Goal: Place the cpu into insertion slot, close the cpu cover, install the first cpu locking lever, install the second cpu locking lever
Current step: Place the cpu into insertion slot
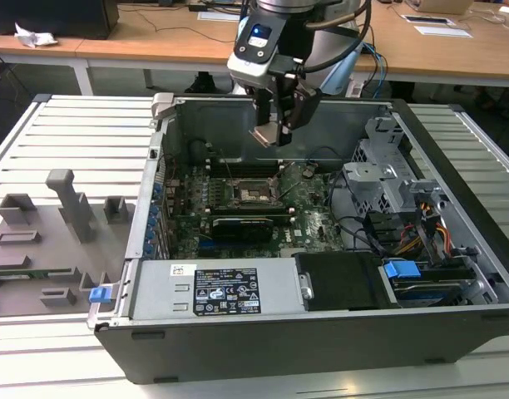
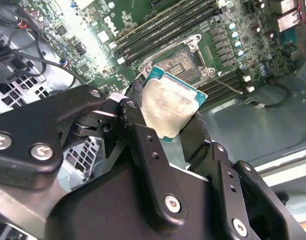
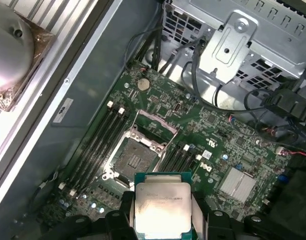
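Arm's gripper [image 1: 271,133] hangs over the open computer case [image 1: 387,332], above the green motherboard [image 1: 313,218]. Black fingers [image 2: 138,130] are clamped on the cpu [image 2: 169,107], pinching it at 2 opposite edges. Pale metal top of the chip is turned toward the cameras in both wrist views, with its green rim showing at the free edges. In the exterior view the chip sits tilted at the fingertips.

The cpu is in the air, well apart from the board and touching nothing but the fingers. The insertion slot [image 3: 135,160] lies beneath it, dark centre bare, nothing seated in it. In the exterior view there is a clear gap between chip and slot.

The cpu cover [image 3: 154,129] appears lifted along 1 edge of the slot; cannot tell its exact angle. A thin metal lever [image 2: 227,83] sticks out from a corner of the slot, across the memory slots [image 2: 163,30], which run along 2 sides of it.

- Black expansion card [image 1: 242,226]: on the board, just beside the slot
- Power supply [image 1: 225,291]: along the near wall of the case
- Drive cage [image 1: 387,187]: inside the case, at the exterior view's right
- Grey fixture plate [image 1: 46,241]: on the slatted table [image 1: 88,125] at the exterior view's left, outside the case
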